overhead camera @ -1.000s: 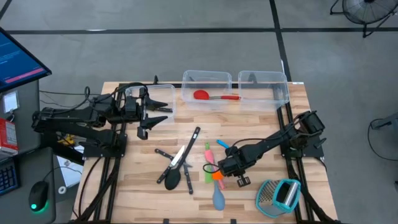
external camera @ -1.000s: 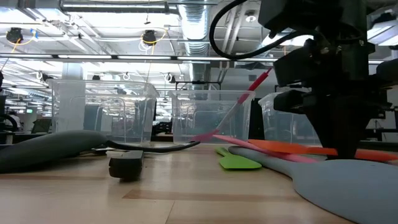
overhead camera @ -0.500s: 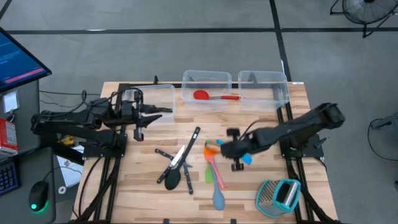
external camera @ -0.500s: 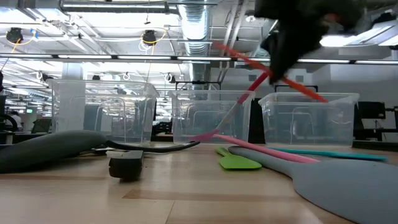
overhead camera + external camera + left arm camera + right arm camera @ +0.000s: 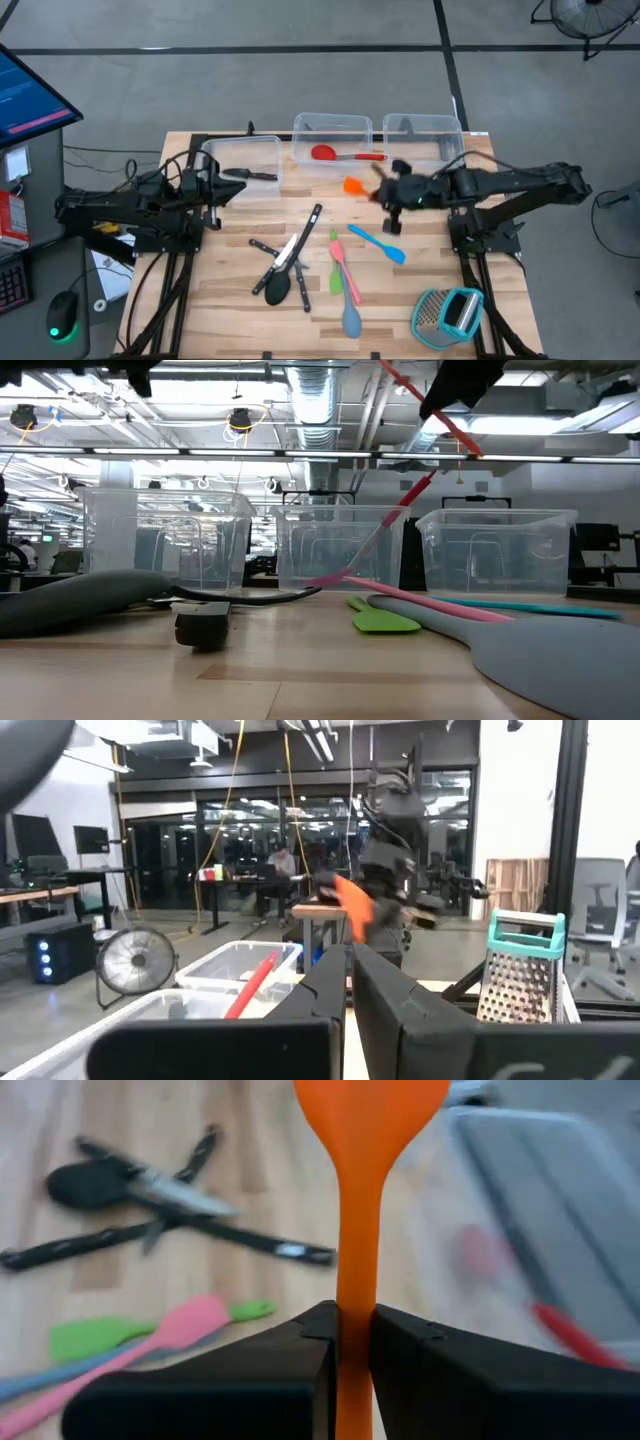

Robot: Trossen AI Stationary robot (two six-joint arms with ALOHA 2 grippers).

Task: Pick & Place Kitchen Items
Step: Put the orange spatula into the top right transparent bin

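On the tabletop (image 5: 230,300), the right end effector (image 5: 380,190) has lifted the orange spatula (image 5: 353,186) clear of the utensil pile, gripping its handle beside the middle bin (image 5: 332,125); release looks next. The left end effector (image 5: 222,186) has just clenched empty beside 1 knife (image 5: 250,175) in its bin.

Around the wooden table (image 5: 420,330) we see a grey concrete floor (image 5: 300,85) crossed by dark lines. Left of the table stands a desk with a lit monitor (image 5: 30,100), and a mouse (image 5: 62,325) with a green light sits nearer the front. A floor fan (image 5: 590,20) stands beyond the table's far right corner. Level across the table, we look into an open hall: exposed silver ducting (image 5: 310,400), pipes and hanging lamps (image 5: 240,420) overhead. Behind the table, the same fan (image 5: 135,965) sits on the floor, and a person (image 5: 275,870) is seated at a distant desk before dark glazing.
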